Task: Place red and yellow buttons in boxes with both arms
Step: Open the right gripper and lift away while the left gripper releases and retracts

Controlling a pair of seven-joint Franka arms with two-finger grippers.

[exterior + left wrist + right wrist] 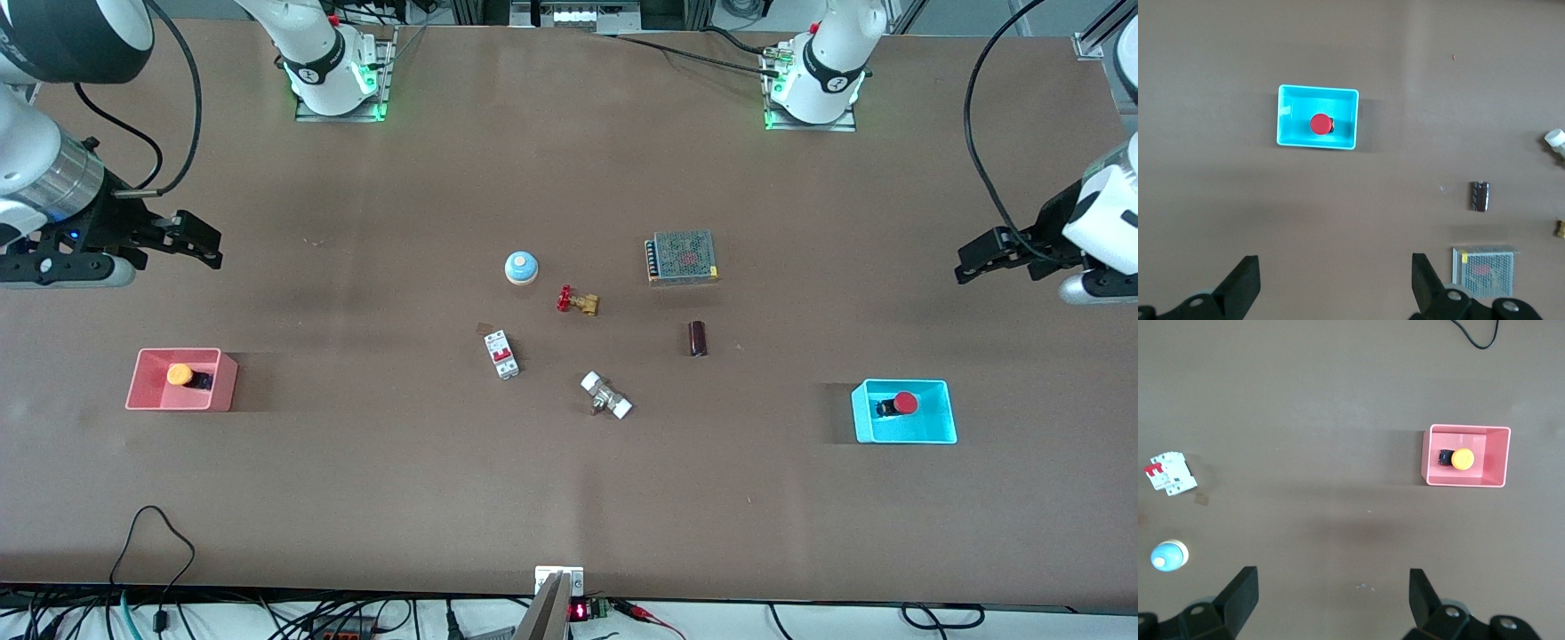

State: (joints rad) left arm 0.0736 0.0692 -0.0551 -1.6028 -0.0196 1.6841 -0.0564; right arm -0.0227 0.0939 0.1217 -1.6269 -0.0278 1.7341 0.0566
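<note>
The yellow button point(180, 375) lies in the pink-red box point(142, 391) toward the right arm's end of the table. The red button point(904, 403) lies in the cyan box point(925, 434) toward the left arm's end. My right gripper point(213, 247) is open and empty, raised over bare table beside the pink-red box. My left gripper point(969, 262) is open and empty, raised over bare table beside the cyan box. The left wrist view shows the red button point(1320, 124) in the cyan box point(1288, 113) ahead of the left gripper point(1336, 287). The right wrist view shows the yellow button point(1463, 459) in the pink-red box point(1498, 453) ahead of the right gripper point(1333, 600).
In the table's middle lie a blue dome point(522, 267), a brass valve point(578, 300), a white circuit breaker point(501, 354), a white-ended fitting point(605, 395), a dark cylinder point(698, 338) and a mesh-covered power supply point(682, 257). Cables hang along the edge nearest the front camera.
</note>
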